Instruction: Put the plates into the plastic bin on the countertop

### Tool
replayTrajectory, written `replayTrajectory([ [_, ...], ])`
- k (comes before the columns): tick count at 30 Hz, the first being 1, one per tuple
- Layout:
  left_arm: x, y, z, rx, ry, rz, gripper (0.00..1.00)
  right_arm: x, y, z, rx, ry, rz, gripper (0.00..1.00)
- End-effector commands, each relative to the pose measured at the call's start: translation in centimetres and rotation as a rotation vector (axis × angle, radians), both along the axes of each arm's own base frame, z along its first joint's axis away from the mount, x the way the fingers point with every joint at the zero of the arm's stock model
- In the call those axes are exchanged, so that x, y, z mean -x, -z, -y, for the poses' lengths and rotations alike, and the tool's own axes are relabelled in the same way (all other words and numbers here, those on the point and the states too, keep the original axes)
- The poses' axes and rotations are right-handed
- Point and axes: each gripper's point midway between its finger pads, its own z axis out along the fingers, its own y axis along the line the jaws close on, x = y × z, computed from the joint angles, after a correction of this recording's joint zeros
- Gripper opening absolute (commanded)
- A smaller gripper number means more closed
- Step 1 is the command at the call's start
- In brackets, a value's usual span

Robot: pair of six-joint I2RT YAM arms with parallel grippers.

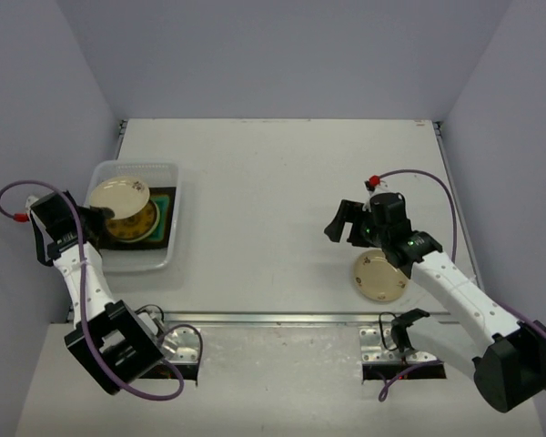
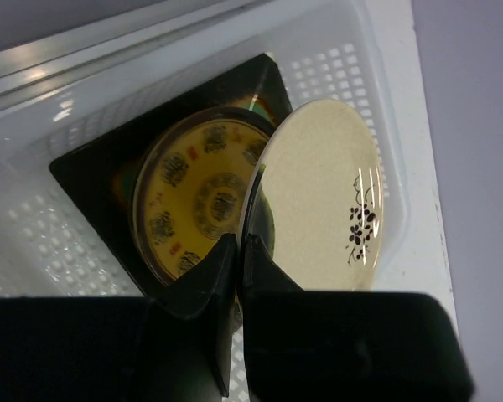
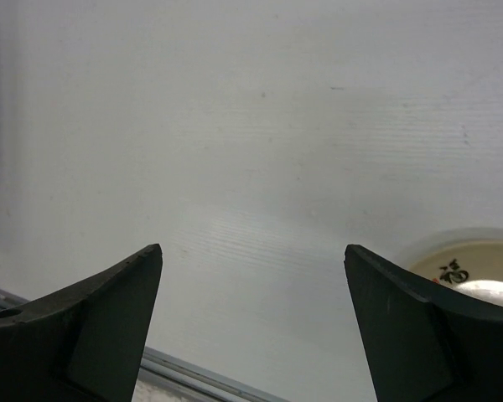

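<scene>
My left gripper (image 1: 105,214) is shut on the rim of a cream plate (image 1: 118,194), held tilted over the plastic bin (image 1: 176,228) at the left of the countertop (image 1: 273,182). In the left wrist view the gripper (image 2: 241,239) pinches that cream plate (image 2: 318,193) on edge above a brown-yellow patterned plate (image 2: 193,201), which lies on a dark square plate (image 2: 92,167) inside the bin (image 2: 344,59). My right gripper (image 1: 338,221) stands open and holds nothing, just left of another cream plate (image 1: 379,275) that lies flat. The right wrist view shows the gripper (image 3: 252,248) over bare countertop, that plate (image 3: 478,264) at lower right.
A metal rail (image 1: 273,319) runs along the near edge of the countertop, also seen in the right wrist view as the rail (image 3: 201,377). Grey walls close in the left, back and right sides. The arm bases sit below the rail.
</scene>
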Motion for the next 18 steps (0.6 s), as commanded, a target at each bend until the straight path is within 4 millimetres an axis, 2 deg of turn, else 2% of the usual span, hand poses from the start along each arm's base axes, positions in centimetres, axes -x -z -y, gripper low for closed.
replayTrajectory([
  [1, 0.1, 0.3, -1.7, 0.006, -0.064, 0.006, 0.0, 0.2, 0.1, 1.5, 0.051, 0.005, 0.037, 0.89],
  [2, 0.2, 0.6, -1.7, 0.011, -0.068, 0.0, 0.01, 0.2, -0.1, 1.6, 0.054, 0.003, 0.041, 0.89],
  [3, 0.3, 0.8, -1.9, 0.003, -0.083, -0.001, 0.09, 0.2, -0.2, 1.6, 0.059, -0.003, 0.045, 0.89],
  [4, 0.4, 0.8, -2.0, 0.003, -0.086, 0.0, 0.1, 0.2, -0.2, 1.6, 0.062, -0.007, 0.049, 0.89],
  [5, 0.6, 0.7, -2.3, -0.013, -0.106, -0.004, 0.21, 0.2, -0.3, 1.7, 0.068, -0.009, 0.051, 0.9],
  [8, 0.3, 0.5, -2.1, -0.022, -0.085, 0.018, 0.7, 0.3, 0.3, 1.9, 0.089, -0.015, 0.03, 0.9],
  [9, 0.3, 0.5, -2.1, -0.022, -0.084, 0.019, 0.7, 0.2, 0.2, 1.9, 0.09, -0.015, 0.031, 0.9],
  [10, 0.6, 0.9, -2.2, -0.014, -0.097, -0.002, 0.88, 0.3, 0.6, 2.1, 0.097, -0.014, 0.014, 0.9],
  [11, 0.8, 1.3, -2.2, -0.005, -0.104, -0.021, 1.0, 0.4, 0.9, 2.1, 0.102, -0.013, 0.003, 0.9],
  [13, 1.3, 1.3, -2.1, -0.005, -0.108, -0.049, 1.0, 0.5, 1.3, 2.3, 0.107, -0.008, -0.013, 0.91],
  [15, 1.2, 0.2, -1.7, -0.022, -0.078, -0.032, 1.0, 0.5, 1.7, 2.8, 0.119, 0.006, -0.033, 0.95],
  [18, 0.4, -2.7, 1.0, -0.047, 0.066, 0.068, 1.0, 0.4, 3.1, 5.2, 0.229, 0.056, -0.064, 0.99],
])
